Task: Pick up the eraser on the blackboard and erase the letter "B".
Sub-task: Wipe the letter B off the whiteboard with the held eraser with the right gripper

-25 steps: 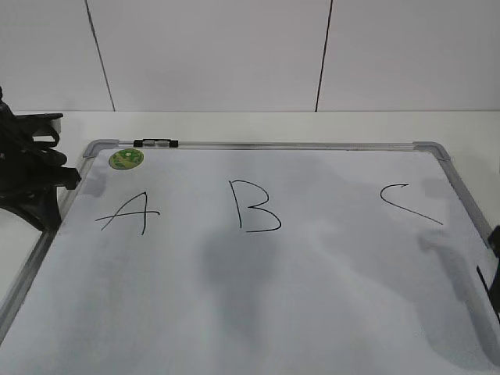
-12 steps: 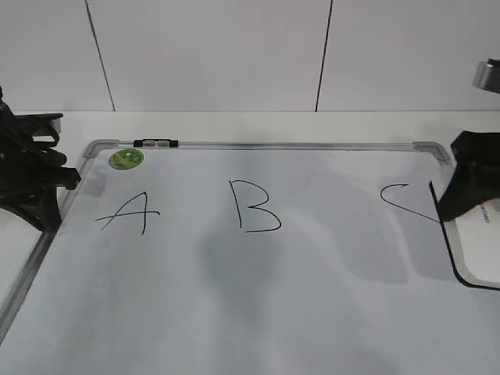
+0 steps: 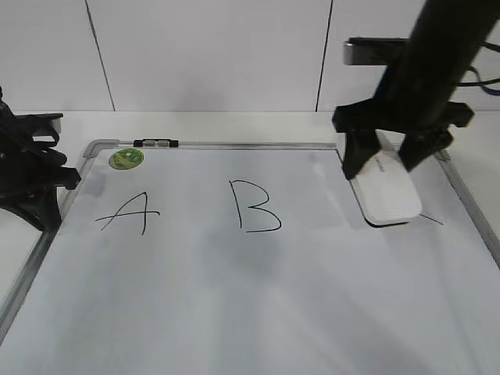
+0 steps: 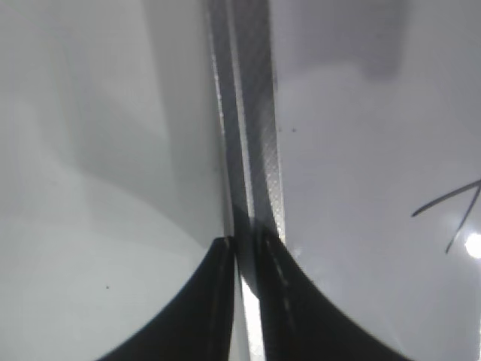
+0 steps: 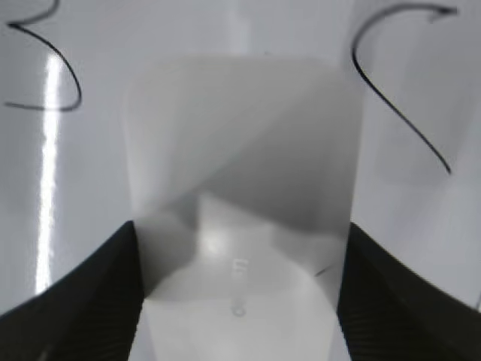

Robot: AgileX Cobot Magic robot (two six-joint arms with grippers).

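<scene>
White blackboard [image 3: 234,297] under tiled wall [image 3: 211,55]; right jaws pinching eraser [image 3: 384,191], left jaws pressed together.

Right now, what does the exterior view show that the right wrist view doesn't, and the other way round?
Only the exterior view shows the letter "A", the whole letter "B", the green sticker, the blackboard frame and the left gripper parked at the board's left edge. Only the right wrist view shows the full hooked "C", which the eraser mostly hides from outside. Both show the right gripper with its fingers on either side of the white eraser, between "B" and "C".
</scene>
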